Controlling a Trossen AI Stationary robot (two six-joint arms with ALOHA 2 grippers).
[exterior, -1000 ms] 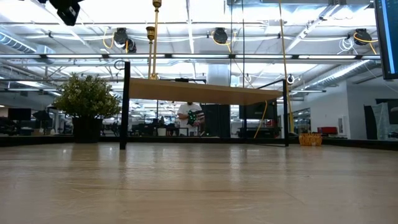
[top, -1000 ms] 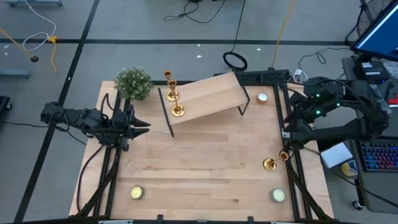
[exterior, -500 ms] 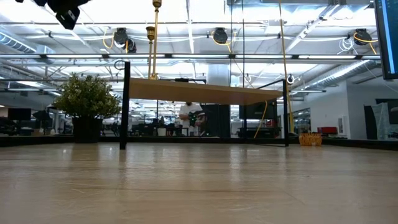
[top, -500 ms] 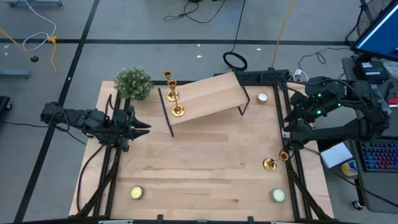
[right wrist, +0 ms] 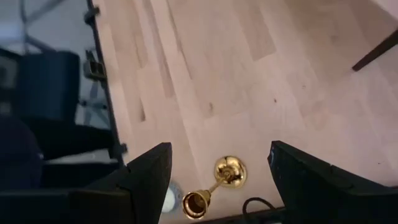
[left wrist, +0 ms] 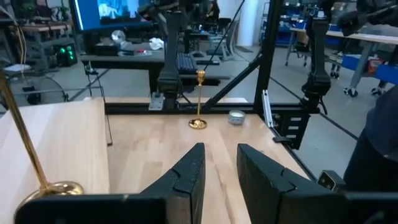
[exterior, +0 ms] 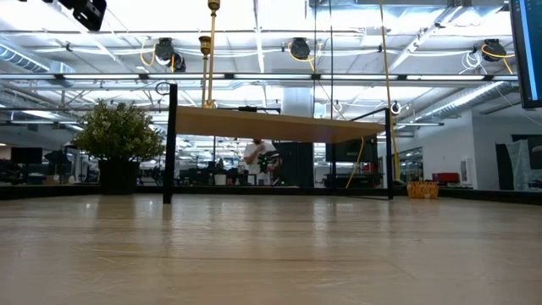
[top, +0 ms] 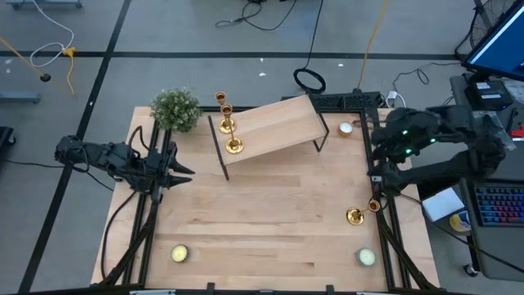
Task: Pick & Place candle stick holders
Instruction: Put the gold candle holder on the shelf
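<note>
Pale wood table [top: 270,221] under a black frame, open workshop floor beyond. Nearest the front edge, two tealights [top: 179,254] at the corners. Farther in, by the right rail, one gold holder [top: 355,215] upright on the bare top, apparently awaiting pickup. Above and beyond it, right gripper [right wrist: 217,180] hanging high with fingers spread wide, nothing between them, looking down on that holder, likely lining up a descent. Across the table, left gripper [top: 176,170] parked off the shelf's left end, fingers [left wrist: 186,177] narrowly parted, empty, touching nothing. Farthest back, raised shelf [top: 274,127] with two holders [top: 233,145] at its left end, seemingly the goal; a plant [top: 175,109] beside.
</note>
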